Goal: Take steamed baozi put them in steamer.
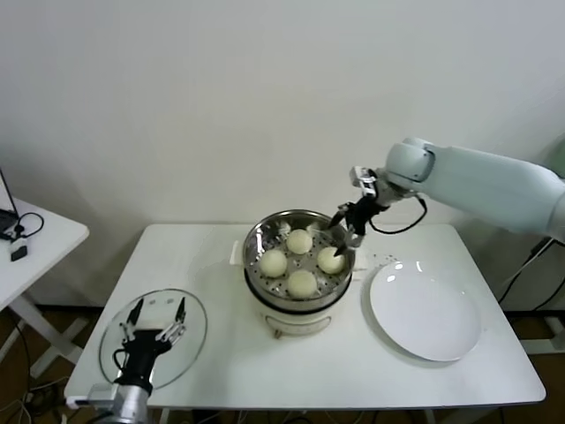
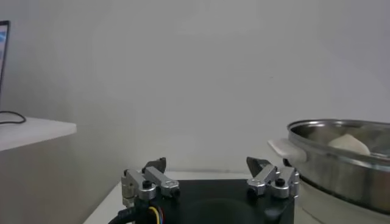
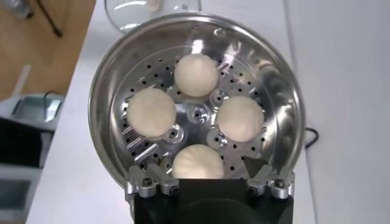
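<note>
- A plain white wall backs a white bench (image 1: pixel 221 371); a smaller side table (image 1: pixel 44 238) stands off to the robot's left.
- The right arm (image 1: pixel 494 185) reaches in from the right, over the far rim of the steamer.
- A flat white plate (image 1: pixel 425 311) lies bare on the bench just right of the steamer.
- A round glass lid (image 1: pixel 196 331) lies near the bench's left front corner.
- The steamer (image 1: pixel 256 243), a shiny perforated steel basket on a white cooker base, sits mid-bench.
- The left gripper (image 1: pixel 155 323) hovers parked over the glass lid, fingers spread, holding nothing.
- The right gripper (image 1: pixel 346 231) hangs just above the steamer's right rim, fingers wide apart and empty, over the nearest bun.
- All four steamed baozi (image 3: pixel 196 75) rest on the basket's floor in a ring, apart from one another.
- Judgement: loading looks complete and the release step is in hand. The next move calls for lifting the right gripper straight up, clear of the rim, without nudging the bun beneath.
</note>
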You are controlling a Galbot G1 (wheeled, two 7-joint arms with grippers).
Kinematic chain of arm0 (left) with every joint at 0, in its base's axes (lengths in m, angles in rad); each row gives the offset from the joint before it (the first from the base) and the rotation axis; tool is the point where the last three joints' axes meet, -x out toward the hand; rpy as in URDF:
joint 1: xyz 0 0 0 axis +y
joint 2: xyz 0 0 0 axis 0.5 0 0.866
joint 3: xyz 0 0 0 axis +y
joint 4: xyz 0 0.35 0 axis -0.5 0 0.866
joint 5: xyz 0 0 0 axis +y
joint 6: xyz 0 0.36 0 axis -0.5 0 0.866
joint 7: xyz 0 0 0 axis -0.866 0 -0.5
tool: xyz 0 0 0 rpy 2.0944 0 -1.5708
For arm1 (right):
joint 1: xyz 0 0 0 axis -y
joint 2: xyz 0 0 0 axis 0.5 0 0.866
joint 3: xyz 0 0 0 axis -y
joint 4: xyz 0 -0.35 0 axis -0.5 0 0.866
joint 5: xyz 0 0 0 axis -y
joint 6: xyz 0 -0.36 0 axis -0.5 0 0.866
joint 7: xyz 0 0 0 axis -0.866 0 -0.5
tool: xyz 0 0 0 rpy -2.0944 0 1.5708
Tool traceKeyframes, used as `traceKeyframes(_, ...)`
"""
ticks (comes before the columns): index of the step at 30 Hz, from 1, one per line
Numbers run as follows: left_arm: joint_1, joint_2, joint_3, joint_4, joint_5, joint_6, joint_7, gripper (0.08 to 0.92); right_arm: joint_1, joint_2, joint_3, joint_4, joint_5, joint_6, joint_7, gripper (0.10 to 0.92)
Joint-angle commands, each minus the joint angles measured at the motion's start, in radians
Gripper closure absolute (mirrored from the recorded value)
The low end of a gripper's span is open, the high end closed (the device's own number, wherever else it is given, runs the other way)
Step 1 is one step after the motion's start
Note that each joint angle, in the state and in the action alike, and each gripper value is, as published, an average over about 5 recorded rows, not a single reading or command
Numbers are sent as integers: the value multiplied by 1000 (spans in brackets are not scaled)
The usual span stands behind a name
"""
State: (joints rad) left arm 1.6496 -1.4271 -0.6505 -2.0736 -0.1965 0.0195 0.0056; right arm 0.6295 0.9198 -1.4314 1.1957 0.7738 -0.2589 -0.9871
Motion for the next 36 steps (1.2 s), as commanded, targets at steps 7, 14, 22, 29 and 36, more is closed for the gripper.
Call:
traceKeyframes(7, -23, -23, 32, 9, 96, -17, 14, 177, -762, -437, 961, 302, -155, 103, 312, 203)
traceKeyframes(14, -31, -25, 27, 33, 101, -45, 17, 177, -1257, -416, 1429, 436, -213, 218, 549, 203)
traceKeyframes(22, -25, -29, 9, 34, 87, -52, 22, 177, -1754, -127, 1900, 544, -344, 311, 644, 203)
traceKeyframes(29, -42, -30, -24, 43, 42, -42, 22, 177, -1985, 136, 2069, 596, -437, 427, 688, 203)
traceKeyframes(36, -43, -40, -41, 56, 42, -48, 22, 177, -2109, 339, 2061, 636, -487, 507, 754, 203)
